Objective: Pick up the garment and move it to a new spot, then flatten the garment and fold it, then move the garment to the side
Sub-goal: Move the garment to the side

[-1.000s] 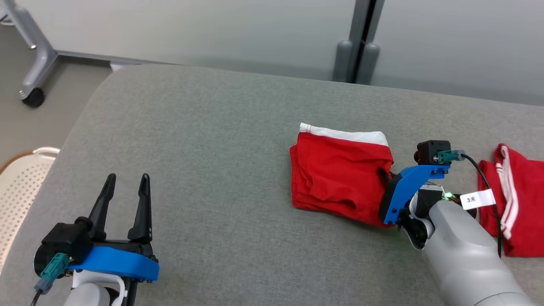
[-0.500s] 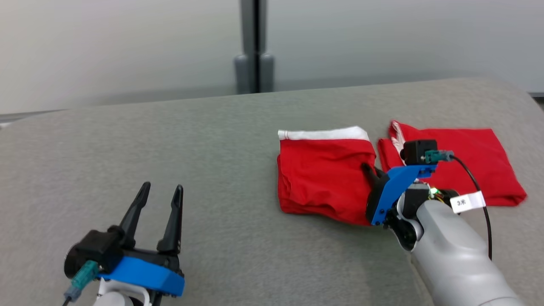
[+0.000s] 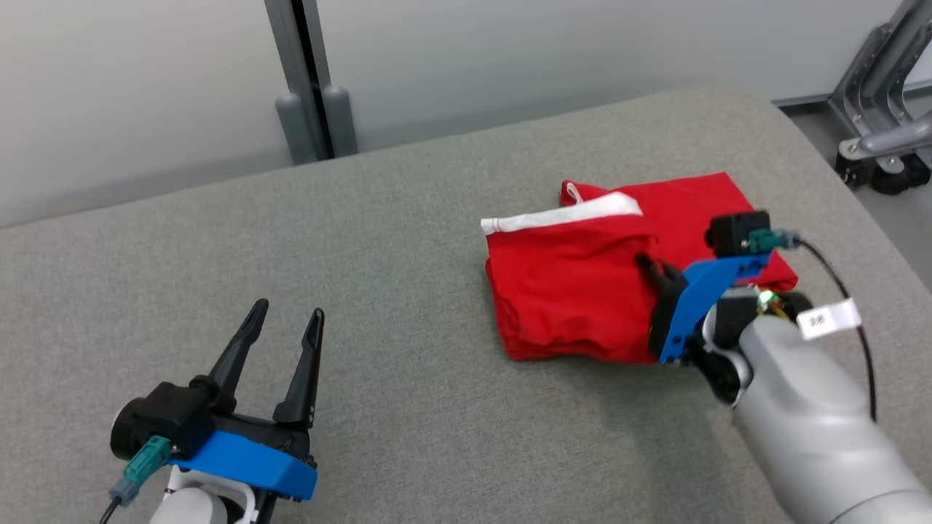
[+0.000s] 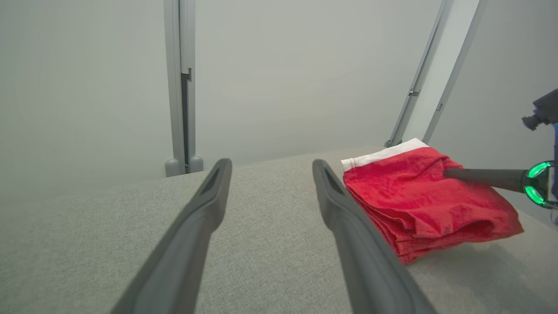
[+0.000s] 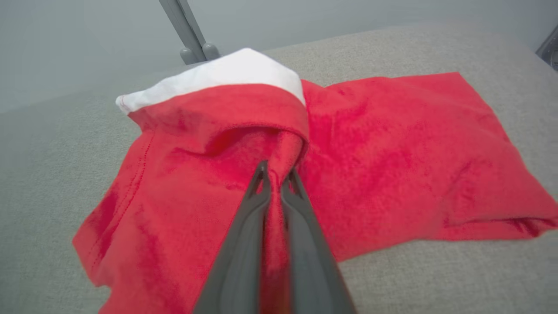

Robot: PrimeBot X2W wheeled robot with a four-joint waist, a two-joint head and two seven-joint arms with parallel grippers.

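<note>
Two claws: our right claw (image 5: pixel 276 172) pinches the folded red garment (image 3: pixel 568 291), our left claw (image 3: pixel 288 310) is open; we should slide it slowly, so the folds lie flat

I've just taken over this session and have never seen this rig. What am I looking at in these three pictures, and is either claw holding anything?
This is a two-armed robot at a grey padded surface. The wide picture comes from its head, looking down. The other two come from a camera on each wrist, looking along that arm's two dark fingers. The left gripper is open and holds nothing. The right gripper is shut on a pinch of the folded red garment with a white band. A second red garment lies flat right beside it.
</note>
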